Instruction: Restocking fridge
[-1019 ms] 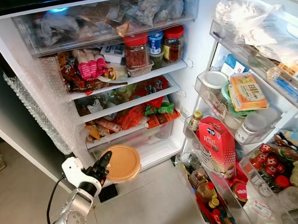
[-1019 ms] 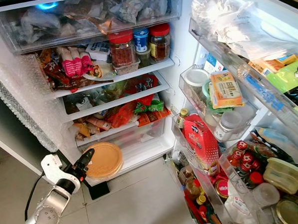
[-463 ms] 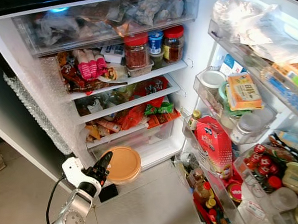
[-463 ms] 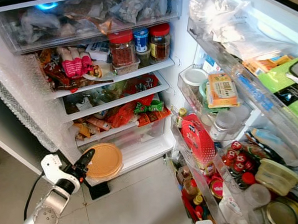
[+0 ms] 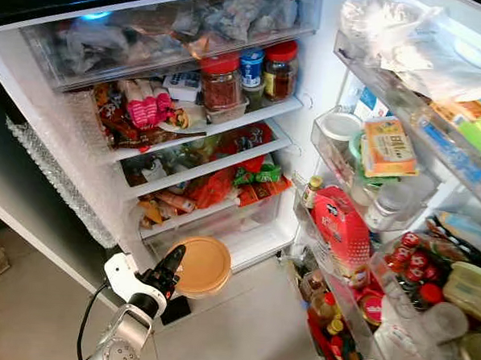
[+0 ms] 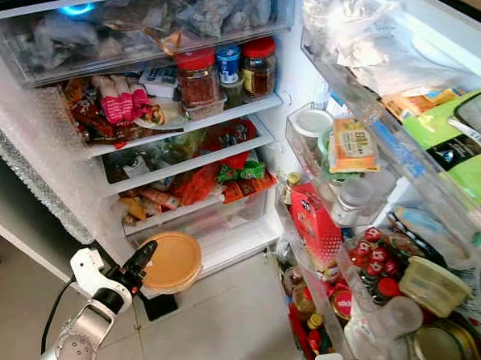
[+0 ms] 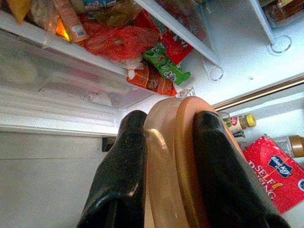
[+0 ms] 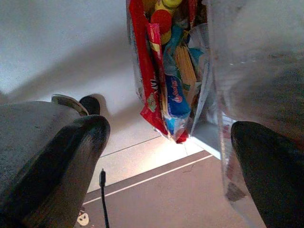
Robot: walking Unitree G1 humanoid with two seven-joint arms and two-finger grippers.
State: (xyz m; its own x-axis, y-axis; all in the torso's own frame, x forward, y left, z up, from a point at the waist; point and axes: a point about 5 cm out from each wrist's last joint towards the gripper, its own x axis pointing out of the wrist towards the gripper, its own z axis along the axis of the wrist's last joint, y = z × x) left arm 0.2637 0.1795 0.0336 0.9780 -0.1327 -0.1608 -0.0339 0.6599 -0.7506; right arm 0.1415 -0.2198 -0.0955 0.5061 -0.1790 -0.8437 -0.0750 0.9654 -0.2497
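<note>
From the left eye view, the left gripper (image 5: 171, 267) sits at about 7 o'clock in the frame, low in front of the open fridge (image 5: 312, 67), its fingers clamped on the rim of a flat orange tub (image 5: 201, 265) that hangs just outside the bottom drawer (image 5: 222, 219). The shelves above are stuffed with jars and packets, but I'd say the middle shelf, above the red and green snack bags, is the likeliest landing spot. The right eye view gives the same story: tub at 7 o'clock, door racks crowded from 2 to 5 o'clock (bottles, a red carton (image 6: 315, 223)). In the left wrist view the two black fingers (image 7: 118, 175) pinch the tub's lid and base edge-on, with red and green snack bags at 12 o'clock. My take: keep it level, lift it in and don't clip the shelf front. In the right wrist view the right gripper (image 8: 166, 156) has its fingers wide apart, holding nothing, near a snack bag (image 8: 166, 85).
</note>
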